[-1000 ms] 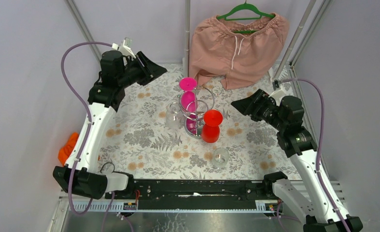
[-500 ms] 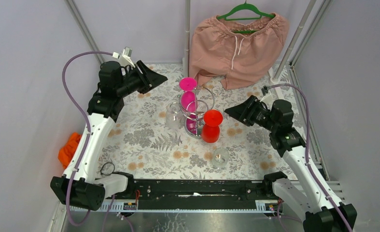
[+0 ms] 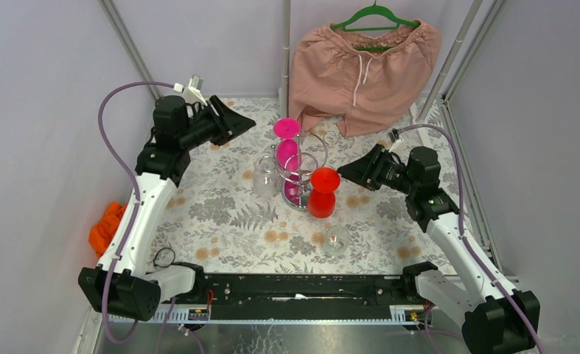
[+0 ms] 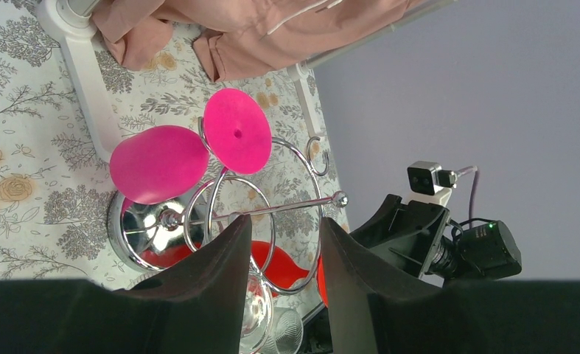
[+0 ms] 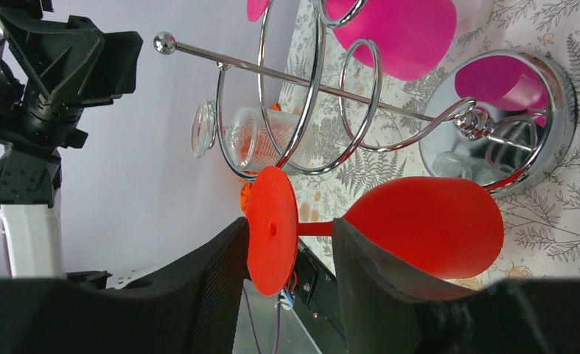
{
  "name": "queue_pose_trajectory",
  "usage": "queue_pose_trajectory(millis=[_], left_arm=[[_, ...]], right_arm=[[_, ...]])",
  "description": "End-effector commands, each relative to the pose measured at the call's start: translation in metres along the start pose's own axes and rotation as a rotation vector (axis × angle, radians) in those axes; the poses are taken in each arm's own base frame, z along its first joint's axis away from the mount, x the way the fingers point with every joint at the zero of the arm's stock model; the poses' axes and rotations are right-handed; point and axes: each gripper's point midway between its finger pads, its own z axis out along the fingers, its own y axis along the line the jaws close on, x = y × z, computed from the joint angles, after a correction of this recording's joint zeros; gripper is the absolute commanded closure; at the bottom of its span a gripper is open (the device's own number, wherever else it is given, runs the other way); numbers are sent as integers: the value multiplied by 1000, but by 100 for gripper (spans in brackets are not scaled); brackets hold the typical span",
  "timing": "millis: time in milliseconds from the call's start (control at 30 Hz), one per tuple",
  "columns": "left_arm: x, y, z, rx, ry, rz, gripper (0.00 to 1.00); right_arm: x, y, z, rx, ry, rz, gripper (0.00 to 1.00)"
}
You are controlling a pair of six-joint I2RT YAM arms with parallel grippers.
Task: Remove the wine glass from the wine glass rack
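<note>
Top external view, left to right: left gripper [image 3: 235,119], fingers spread and empty, hovers beyond the wine glass rack [image 5: 360,96] at the centre of the floral table [image 3: 220,214]. Red wine glass [image 3: 322,193] sits inverted at the rack's near-right ring. Right gripper [image 3: 343,171], fingers spread, flanks its stem without contact.

Left wrist view: red wine glass [image 4: 275,267] partly hidden behind right-hand finger [image 4: 285,228]; clear glass [image 4: 263,324] cut by bottom edge. Top view: orange item [image 3: 104,225] half behind left arm [image 3: 135,214], possibly cloth.
</note>
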Motion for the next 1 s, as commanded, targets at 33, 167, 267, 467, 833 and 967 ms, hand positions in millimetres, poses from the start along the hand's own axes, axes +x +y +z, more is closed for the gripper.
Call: queue_pose_trajectory(millis=[33,167,267,467,833,967], left_arm=[[-5,-3,1,37,-17,30,54],[-5,-3,0,35,-19,32,53],[-4,-2,0,35,-17,32,53],[-3,-1,1,39,-11,33,53],[-3,-1,1,43,-9,33,53],[-3,-1,1,44,-8,32,53]], right_arm=[[7,15,1,-64,41,-27,50],[13,14,5,-68,72,-25,53],[20,13,9,-66,101,-19,55],[22,13,11,-57,96,-23,66],[17,21,2,-30,70,-52,72],[16,24,-1,-29,63,-57,74]])
